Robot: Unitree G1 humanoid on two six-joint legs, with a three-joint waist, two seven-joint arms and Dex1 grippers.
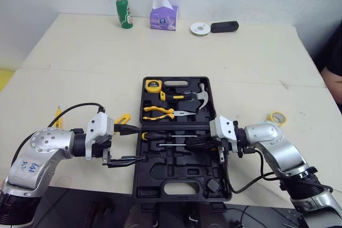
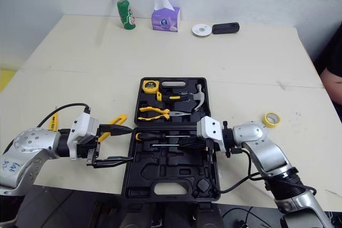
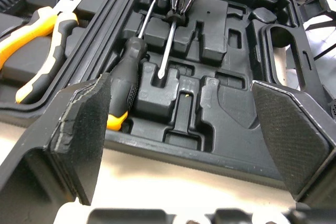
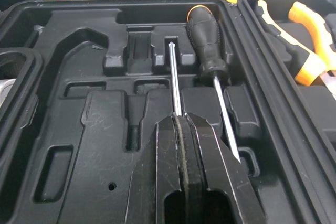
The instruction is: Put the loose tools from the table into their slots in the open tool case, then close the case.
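The black tool case (image 1: 140, 185) lies open at the table's near edge. Its far half holds a tape measure (image 1: 153, 84), yellow-handled pliers (image 1: 158, 112) and a hammer (image 1: 202, 95). In the near half, a black-handled screwdriver (image 4: 205, 40) lies in its slot. My right gripper (image 4: 181, 121) is shut, empty, over a second screwdriver, whose thin shaft (image 4: 175, 77) points along the neighbouring slot. My left gripper (image 1: 140, 143) stands open at the case's left edge with nothing between its pads (image 3: 86, 124). A yellow tool (image 1: 123, 118) lies on the table just left of the case.
Another yellow tool (image 1: 57, 117) lies further left, under the left arm's cable. A yellow tape roll (image 1: 276, 117) sits right of the case. Along the far edge stand a green can (image 1: 124, 13), a purple tissue box (image 1: 163, 17), a white disc (image 1: 200, 28) and a black device (image 1: 224, 26). A person (image 1: 335, 73) is at the right edge.
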